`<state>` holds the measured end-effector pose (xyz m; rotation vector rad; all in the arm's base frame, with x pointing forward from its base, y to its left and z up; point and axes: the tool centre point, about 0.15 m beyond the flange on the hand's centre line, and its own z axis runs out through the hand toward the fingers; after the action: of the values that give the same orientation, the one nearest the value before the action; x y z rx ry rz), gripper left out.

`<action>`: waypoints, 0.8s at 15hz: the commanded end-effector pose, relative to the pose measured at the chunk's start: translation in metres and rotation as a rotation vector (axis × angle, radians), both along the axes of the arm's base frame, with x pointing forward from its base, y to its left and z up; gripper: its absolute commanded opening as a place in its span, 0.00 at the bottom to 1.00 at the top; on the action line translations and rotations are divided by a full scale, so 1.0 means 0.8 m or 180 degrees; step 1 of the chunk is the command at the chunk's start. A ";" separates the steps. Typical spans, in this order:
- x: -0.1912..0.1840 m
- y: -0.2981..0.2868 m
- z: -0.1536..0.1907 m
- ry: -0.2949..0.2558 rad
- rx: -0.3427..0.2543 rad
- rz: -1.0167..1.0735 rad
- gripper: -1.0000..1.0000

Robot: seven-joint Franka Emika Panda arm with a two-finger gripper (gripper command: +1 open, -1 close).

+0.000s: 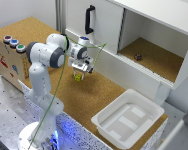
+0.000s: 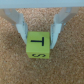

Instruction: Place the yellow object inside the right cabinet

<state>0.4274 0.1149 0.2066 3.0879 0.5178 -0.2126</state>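
Observation:
A small yellow block (image 1: 77,77) sits between my fingers on the cork counter, and my gripper (image 1: 78,76) is still open around it. In the wrist view the yellow object (image 2: 38,44) is a cube with a black letter T on its face, between the two fingers (image 2: 21,27). The right cabinet (image 1: 153,54) is the open white compartment with a cork floor at the exterior view's right, well away from my gripper. A small dark reddish object (image 1: 138,57) lies on its floor.
A closed white cabinet door with a black handle (image 1: 88,19) stands just behind my gripper. A shallow white tub (image 1: 128,117) sits at the counter's front on the exterior view's right. A wooden box with coloured buttons (image 1: 12,42) is at the exterior view's left.

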 end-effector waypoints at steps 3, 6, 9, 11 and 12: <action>0.041 -0.036 0.045 -0.0259 -0.0114 -0.0394 0.00; 0.072 -0.095 0.080 -0.0578 -0.0150 -0.0808 0.00; 0.082 -0.164 0.111 -0.0762 -0.0393 -0.1245 0.00; 0.083 -0.217 0.130 -0.0851 -0.0514 -0.1488 0.00; 0.085 -0.241 0.137 -0.0893 -0.0535 -0.1585 0.00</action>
<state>0.4924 0.0033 0.2786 3.0187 -0.0613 0.0699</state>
